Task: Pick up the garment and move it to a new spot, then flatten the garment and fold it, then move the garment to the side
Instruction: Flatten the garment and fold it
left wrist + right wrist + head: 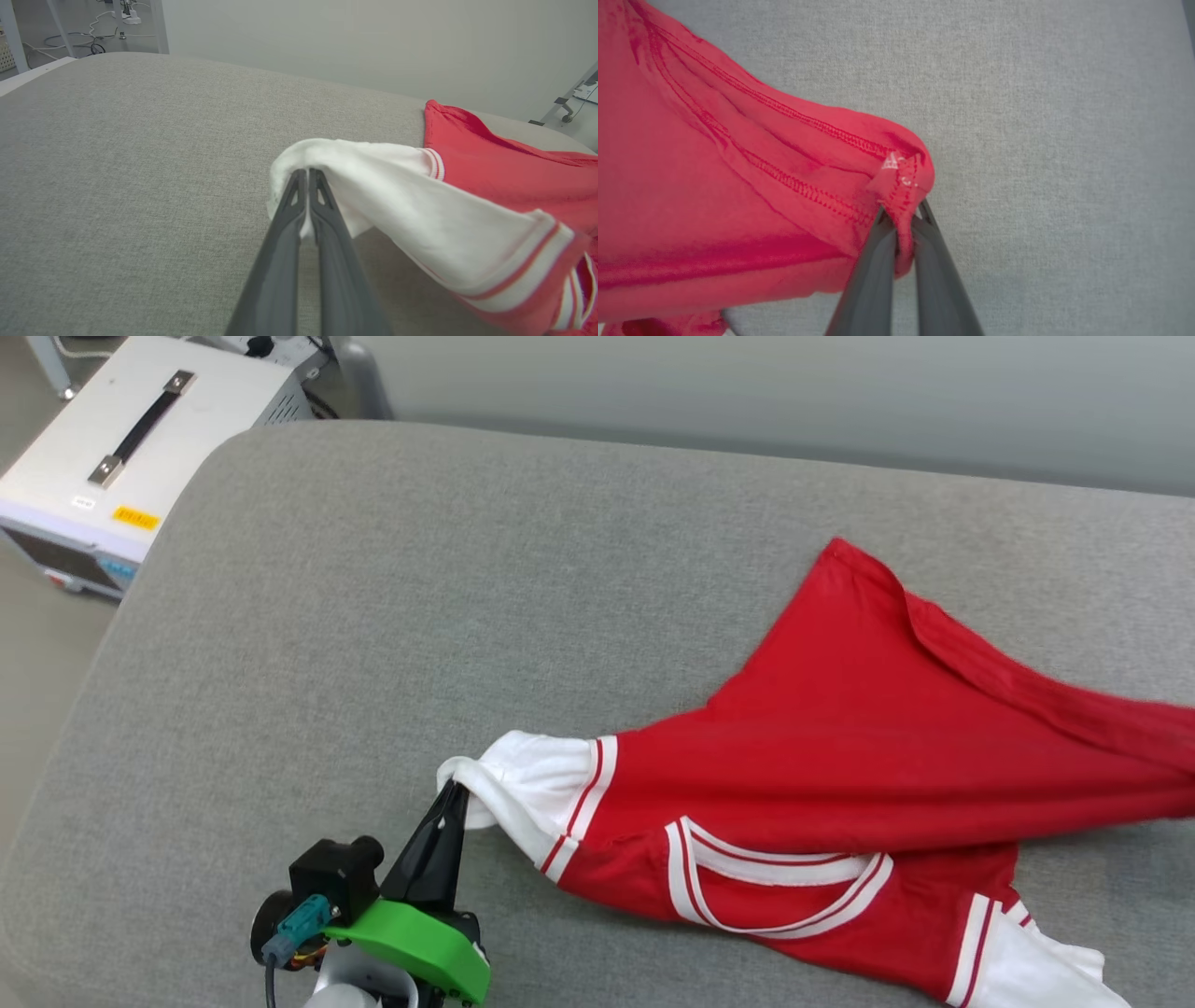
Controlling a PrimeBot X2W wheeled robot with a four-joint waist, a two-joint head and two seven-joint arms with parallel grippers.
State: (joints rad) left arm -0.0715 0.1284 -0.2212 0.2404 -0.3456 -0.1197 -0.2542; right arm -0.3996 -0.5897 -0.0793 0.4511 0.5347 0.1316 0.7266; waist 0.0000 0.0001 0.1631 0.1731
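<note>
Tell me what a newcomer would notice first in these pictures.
The red garment sprawls across the right half of the grey padded table. The left end effector is shut on its white sleeve at the head view's lower left. The right end effector pinches a red hem corner.

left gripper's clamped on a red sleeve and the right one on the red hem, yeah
No: the sleeve in the left gripper is white, not red, per the left wrist view. The right gripper does clamp the red hem.
</note>
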